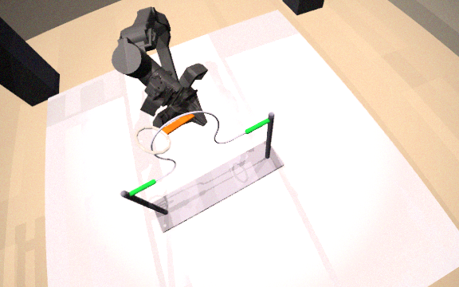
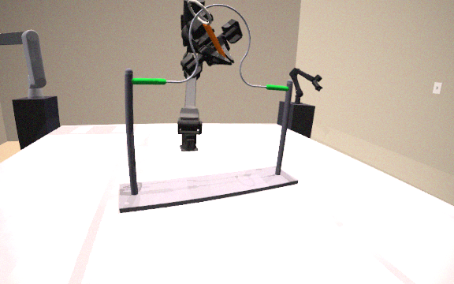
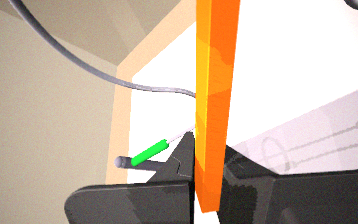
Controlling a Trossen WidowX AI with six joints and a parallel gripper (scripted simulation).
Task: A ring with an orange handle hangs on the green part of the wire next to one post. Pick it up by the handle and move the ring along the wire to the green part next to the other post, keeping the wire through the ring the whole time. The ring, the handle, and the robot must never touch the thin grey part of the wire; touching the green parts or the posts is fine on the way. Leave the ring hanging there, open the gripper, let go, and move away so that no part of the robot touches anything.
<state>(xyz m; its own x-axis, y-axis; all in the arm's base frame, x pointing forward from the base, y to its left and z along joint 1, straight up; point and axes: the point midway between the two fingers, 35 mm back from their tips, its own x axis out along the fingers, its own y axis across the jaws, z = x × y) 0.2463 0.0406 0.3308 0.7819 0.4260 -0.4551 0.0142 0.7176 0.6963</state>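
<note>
In the wrist view the ring lies out of frame, the upper end of the orange handle (image 1: 178, 123) (image 2: 214, 40) (image 3: 215, 100) is cut off by the top edge, and the handle hides a stretch of the thin grey wire (image 1: 218, 123) (image 2: 249, 39) (image 3: 80, 64). The exterior view's top edge crops the arm (image 2: 190, 95), and whether the ring (image 1: 137, 140) (image 2: 194, 14) clears the wire is too small to tell.

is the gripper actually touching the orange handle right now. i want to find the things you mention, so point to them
Touching. The wrist view shows the orange handle (image 1: 178, 123) (image 2: 213, 40) (image 3: 215, 100) pinched between the dark fingers of the gripper (image 1: 182, 121) (image 2: 228, 60) (image 3: 195, 137), with its lower end between them.
</note>
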